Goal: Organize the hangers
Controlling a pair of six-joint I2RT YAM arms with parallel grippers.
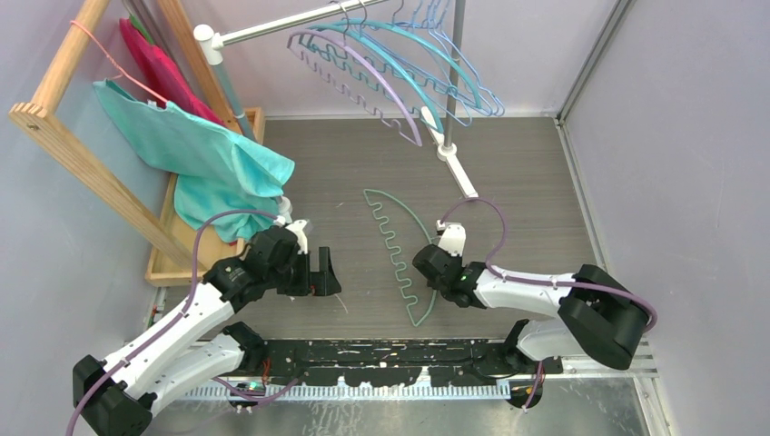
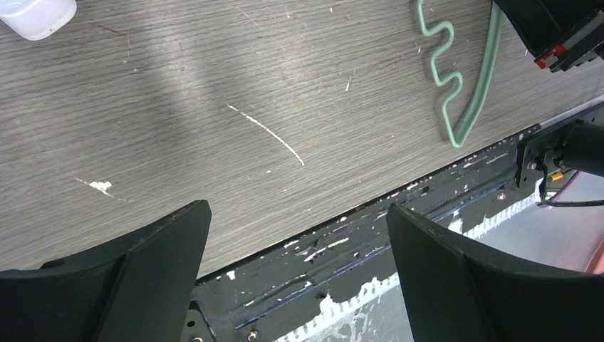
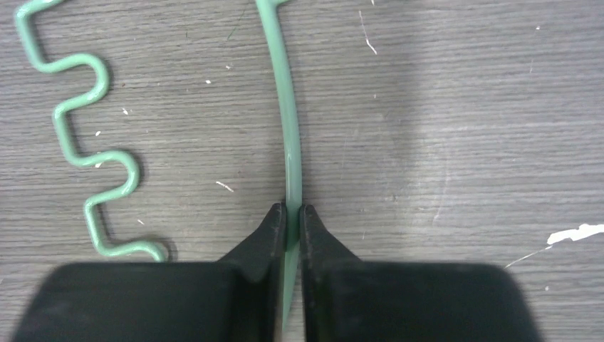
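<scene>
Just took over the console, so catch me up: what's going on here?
The right end effector is clamped on the smooth arched bar of the green hanger, which lies flat on the table. The left end effector hangs open near the table's front edge, holding nothing. Several other hangers already hang on the grey rail.

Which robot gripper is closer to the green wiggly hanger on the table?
The right. The right gripper is shut on the smooth curved bar of the thin green wavy hanger; the left gripper hangs open beside it, not touching.

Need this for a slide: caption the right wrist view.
Right hand pinched shut on the smooth arch of a green hanger lying on the grey table.
</scene>
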